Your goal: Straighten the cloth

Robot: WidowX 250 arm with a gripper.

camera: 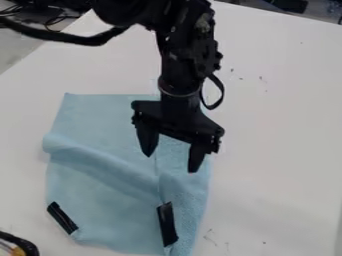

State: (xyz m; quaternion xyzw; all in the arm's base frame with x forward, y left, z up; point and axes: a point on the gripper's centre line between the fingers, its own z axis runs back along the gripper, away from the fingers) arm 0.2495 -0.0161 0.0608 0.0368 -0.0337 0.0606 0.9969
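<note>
The gripper point(171, 164) hangs over the right part of the light blue cloth point(100, 195), its two fingers spread wide with nothing between them. A raised fold crosses the cloth from its left edge toward the middle, and a crease runs down its right side. Whether the fingertips touch the fabric I cannot tell. The arm covers part of the cloth's top edge. A strip of black tape point(62, 218) lies at the cloth's lower left edge, and another black strip point(167, 224) lies on its lower right part.
The white table point(280, 125) extends around the cloth, with small dark marks to the right of the arm. Black cables point(57, 35) pass at the upper left. A dark object with a yellow part point(19, 245) is at the lower left corner.
</note>
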